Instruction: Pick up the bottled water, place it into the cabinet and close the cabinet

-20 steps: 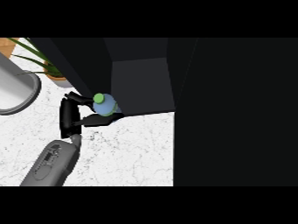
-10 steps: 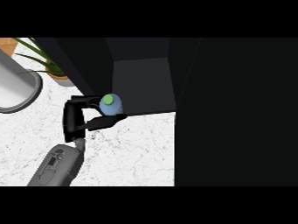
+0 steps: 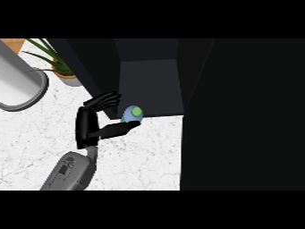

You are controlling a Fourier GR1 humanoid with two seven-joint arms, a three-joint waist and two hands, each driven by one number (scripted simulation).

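The bottled water [image 3: 133, 114], pale blue with a green cap, stands at the front lip of the open dark cabinet [image 3: 148, 85], seen from above. My left hand [image 3: 88, 123] is just left of it. The fingers [image 3: 103, 101] are spread and nearly straight, apart from the bottle. The thumb [image 3: 118, 129] reaches under the bottle's near side. My grey forearm [image 3: 69, 172] comes in from the lower left. The right hand does not show.
A wide black panel [image 3: 247, 116] of the cabinet fills the right half of the view. At the back left stand a grey cylinder [image 3: 9, 80] and a potted plant [image 3: 57, 67]. White marbled counter [image 3: 135, 156] lies in front of the cabinet.
The hand carried the bottle a little right, toward the cabinet's opening. Its fingers, curled round the bottle before, have now spread away from it.
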